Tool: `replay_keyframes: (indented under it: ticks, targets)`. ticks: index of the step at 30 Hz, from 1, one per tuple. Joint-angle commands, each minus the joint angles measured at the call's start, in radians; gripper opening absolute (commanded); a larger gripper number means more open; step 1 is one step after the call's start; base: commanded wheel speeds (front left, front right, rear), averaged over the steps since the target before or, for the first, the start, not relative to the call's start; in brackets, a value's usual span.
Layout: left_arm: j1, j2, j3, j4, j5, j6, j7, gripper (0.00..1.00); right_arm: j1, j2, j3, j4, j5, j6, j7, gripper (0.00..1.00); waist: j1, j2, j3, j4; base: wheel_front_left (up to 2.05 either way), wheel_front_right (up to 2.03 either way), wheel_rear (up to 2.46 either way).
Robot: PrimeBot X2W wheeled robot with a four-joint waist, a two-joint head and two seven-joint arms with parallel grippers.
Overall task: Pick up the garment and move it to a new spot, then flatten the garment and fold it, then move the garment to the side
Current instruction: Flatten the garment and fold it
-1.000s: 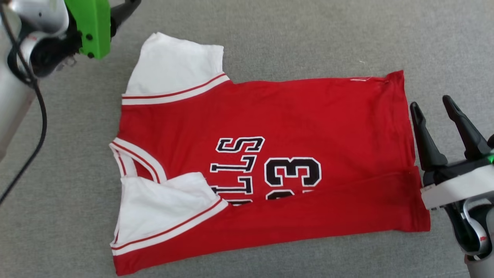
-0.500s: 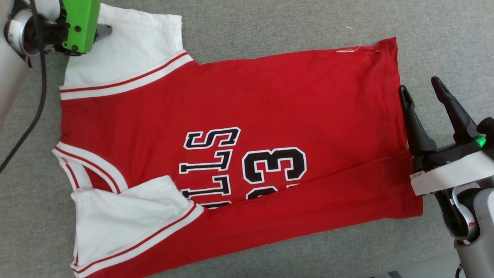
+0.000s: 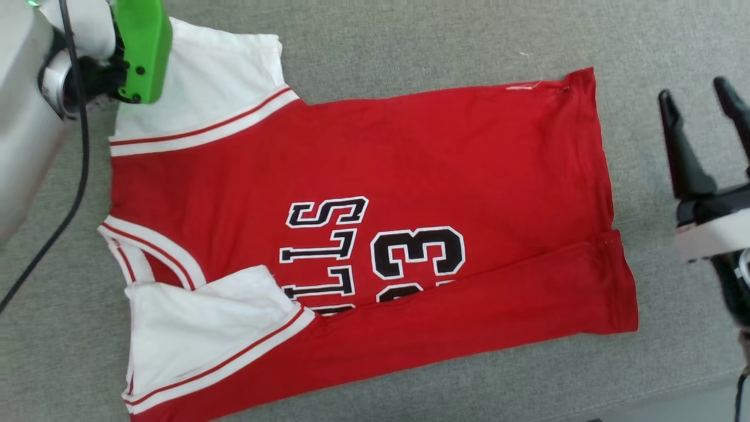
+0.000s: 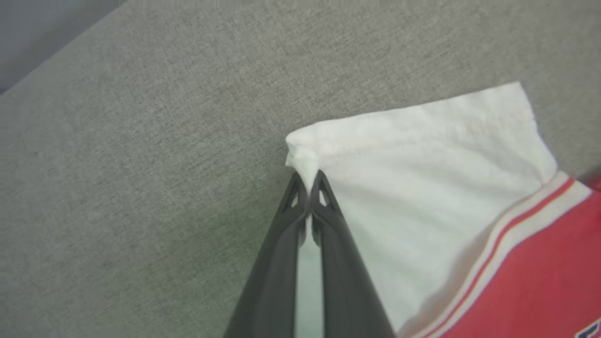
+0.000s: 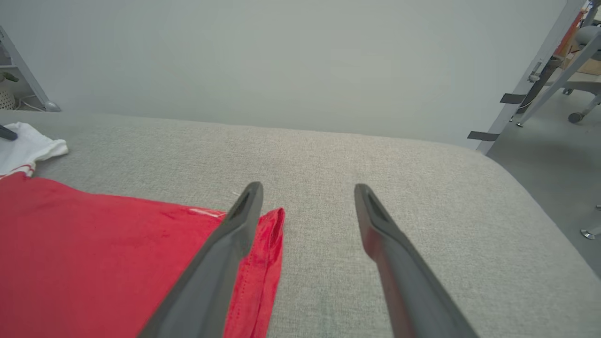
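Note:
The garment point(image 3: 363, 176), a red jersey with white sleeves, lies flat on the grey cushion, collar to the left and hem to the right. Its near long edge is folded up over the lower part of the dark lettering point(image 3: 328, 252). In the left wrist view my left gripper point(image 4: 309, 180) is shut on the outer corner of the far white sleeve point(image 4: 422, 188). From the head camera its green housing point(image 3: 140, 50) covers the fingers. My right gripper point(image 3: 694, 88) stands open, just right of the hem, nothing between its fingers. The right wrist view shows it point(image 5: 307, 187) beside the hem's far corner point(image 5: 274, 225).
The grey cushion point(image 3: 410, 47) ends at a front edge at the lower right point(image 3: 691, 390). A black cable point(image 3: 76, 176) hangs beside my left arm. Beyond the cushion's right side lies floor with a wheeled chair base point(image 5: 575, 115).
The head camera shifted. My left gripper came onto the far sleeve and shut on its corner. My right gripper drew away to the right of the hem.

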Motion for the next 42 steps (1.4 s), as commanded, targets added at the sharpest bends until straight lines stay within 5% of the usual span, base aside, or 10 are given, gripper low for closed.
replay_keyframes:
  ticks: [1,13,21,40,42]
  targets:
    - [0.029,0.000,0.000,-0.017,-0.007,-0.005,-0.030,0.00,-0.038,-0.024,-0.006,-0.006,0.012,-0.001,0.028,1.00,-0.0001,-0.0001,-0.056,0.041,0.00,0.00,0.00]
    - [0.157,0.036,-0.012,-0.234,0.014,0.004,-0.236,0.00,-0.255,-0.270,0.129,0.102,0.254,-0.001,0.578,1.00,-0.0001,-0.0001,-0.159,0.139,0.00,0.00,0.00]
    - [0.193,0.048,-0.007,-0.379,0.037,0.056,-0.294,0.00,-0.344,-0.326,0.228,0.218,0.412,-0.001,0.908,1.00,-0.0001,-0.0001,-0.139,0.189,0.00,0.00,0.00]
    - [0.158,0.057,0.004,-0.493,0.079,0.090,-0.327,0.00,-0.423,-0.236,0.410,0.522,0.373,-0.001,0.911,1.00,-0.0001,-0.0001,-0.044,0.231,0.00,0.00,0.00]
    - [0.161,0.059,0.006,-0.483,0.076,0.088,-0.333,0.00,-0.424,-0.238,0.425,0.528,0.383,-0.001,0.881,0.00,-0.0001,-0.0001,-0.048,0.227,0.00,0.00,0.00]
